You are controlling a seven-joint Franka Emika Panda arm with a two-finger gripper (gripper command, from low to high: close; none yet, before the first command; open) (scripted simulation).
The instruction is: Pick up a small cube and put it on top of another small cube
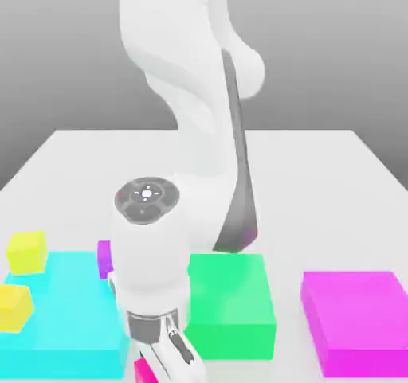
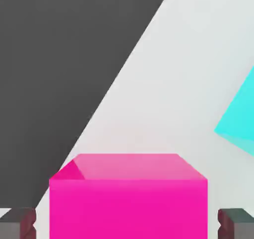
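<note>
The hot-pink small cube (image 2: 129, 203) sits on the white table between my two fingers, seen close in the hand view. My gripper (image 2: 127, 224) is open, a finger (image 2: 19, 224) on each side of the cube with a narrow gap to its faces. In the exterior view the gripper (image 1: 159, 359) is low at the table's front edge, and a sliver of the pink cube (image 1: 143, 371) shows beside it. The purple small cube (image 1: 103, 259) stands farther back, partly hidden behind my arm, touching the cyan block.
A large flat cyan block (image 1: 64, 318) lies at the exterior view's left with two yellow small cubes (image 1: 26, 252) (image 1: 13, 306) by it. A green block (image 1: 231, 302) sits in the middle and a flat magenta block (image 1: 355, 322) on the right. The table's edge runs close to the pink cube.
</note>
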